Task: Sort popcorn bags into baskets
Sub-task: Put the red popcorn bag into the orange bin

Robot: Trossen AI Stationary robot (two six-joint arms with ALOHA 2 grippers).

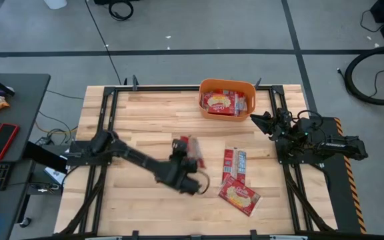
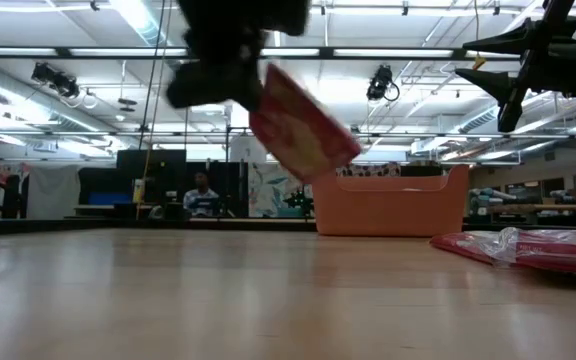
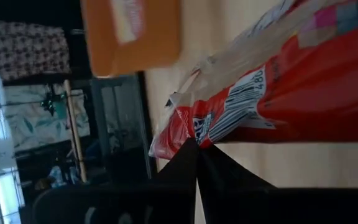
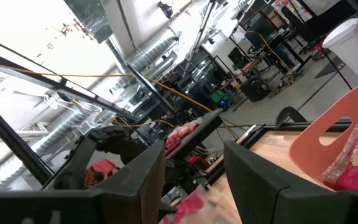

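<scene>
Left pincer (image 1: 187, 157) grips a popcorn bag (image 1: 188, 151), lifted above the table (image 1: 145, 113).

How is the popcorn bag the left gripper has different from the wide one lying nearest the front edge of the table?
The held popcorn bag is seen edge-on from above; the front popcorn bag is seen face-on, with a yellow centre. The held one is pinched in the left gripper and, in the low view, hangs tilted above the table; the front one lies flat on the wood, untouched. Both are red packets outside the orange basket.
</scene>
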